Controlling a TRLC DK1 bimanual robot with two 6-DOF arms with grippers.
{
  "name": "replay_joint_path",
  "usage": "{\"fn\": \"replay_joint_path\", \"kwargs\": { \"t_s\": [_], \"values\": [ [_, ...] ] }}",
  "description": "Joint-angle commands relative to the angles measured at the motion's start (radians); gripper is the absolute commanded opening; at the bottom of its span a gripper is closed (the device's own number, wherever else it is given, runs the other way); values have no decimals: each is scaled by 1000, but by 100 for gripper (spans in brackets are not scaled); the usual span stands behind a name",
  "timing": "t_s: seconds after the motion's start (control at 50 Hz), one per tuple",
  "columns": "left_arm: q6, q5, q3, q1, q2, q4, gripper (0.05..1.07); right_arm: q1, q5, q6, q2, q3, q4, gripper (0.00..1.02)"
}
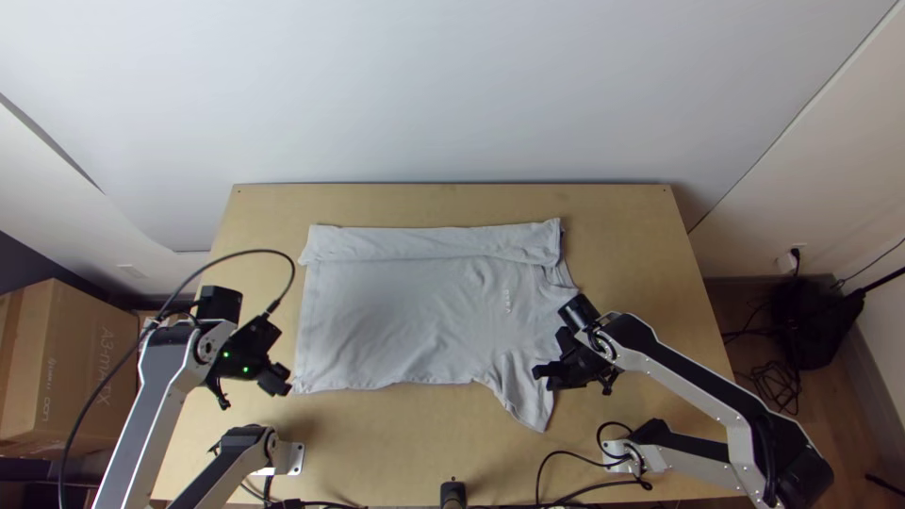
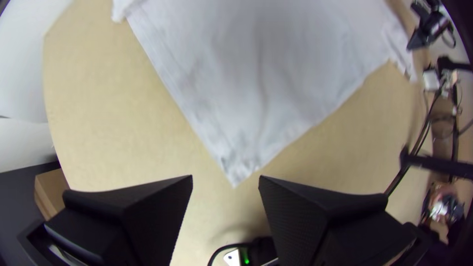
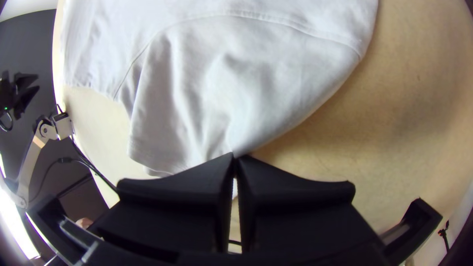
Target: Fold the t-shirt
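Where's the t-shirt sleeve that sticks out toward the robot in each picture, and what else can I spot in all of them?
Top view: the sleeve pokes out at the t-shirt's lower right.
Left wrist view: the sleeve is small, far from the left pincer.
Right wrist view: the sleeve looks big, between the curved seam and the right pincer.
Shared landmark: the right pincer, close to the sleeve.
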Motion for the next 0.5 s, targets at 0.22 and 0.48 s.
{"fn": "replay_joint_path", "kwargs": {
  "t_s": [0.22,0.48],
  "values": [
    [143,-49,-173,-50,7,72,80,3,12,-8,-60,12,-77,2],
    [139,-44,-252,-65,56,183,84,20,14,15,-87,21,-93,2]
  ]
}}
